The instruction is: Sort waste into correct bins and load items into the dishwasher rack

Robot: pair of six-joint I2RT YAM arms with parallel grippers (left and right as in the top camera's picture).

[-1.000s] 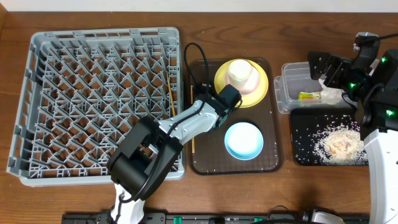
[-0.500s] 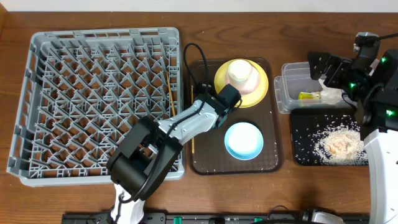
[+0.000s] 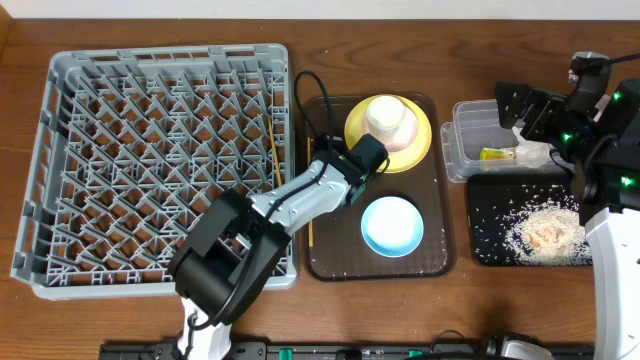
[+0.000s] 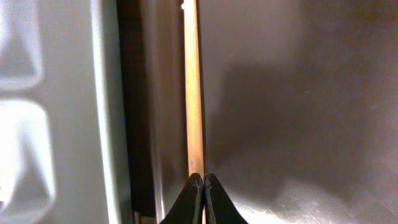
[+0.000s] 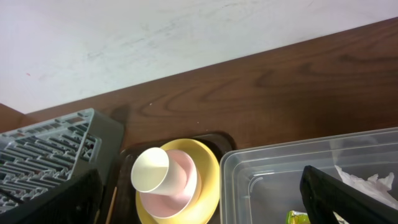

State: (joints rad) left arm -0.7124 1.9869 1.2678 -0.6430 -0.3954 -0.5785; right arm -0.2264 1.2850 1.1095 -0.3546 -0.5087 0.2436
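My left gripper [image 3: 338,160] is low over the brown tray's left side. In the left wrist view its fingertips [image 4: 203,177] are shut together, right over a wooden chopstick [image 4: 193,93] lying along the tray's edge [image 3: 310,230]. A second chopstick [image 3: 275,160] lies in the grey dishwasher rack [image 3: 40,170]. The yellow plate [image 3: 422,140] carries a pinkish-white bowl [image 3: 405,142] with the white cup [image 3: 385,117] in it. The light-blue bowl [image 3: 392,225] sits beside them. My right gripper [image 3: 525,120] is wide open and empty over the clear tub [image 3: 468,120], which holds the wrapper [image 3: 492,154] and napkin [image 3: 535,155].
The brown serving tray [image 3: 335,255] stands between the rack and the bins. The black tray [image 3: 485,245] at the front right holds scattered rice scraps [image 3: 540,232]. The right wrist view shows the plate [image 5: 208,186], the cup [image 5: 152,171] and the tub [image 5: 273,168].
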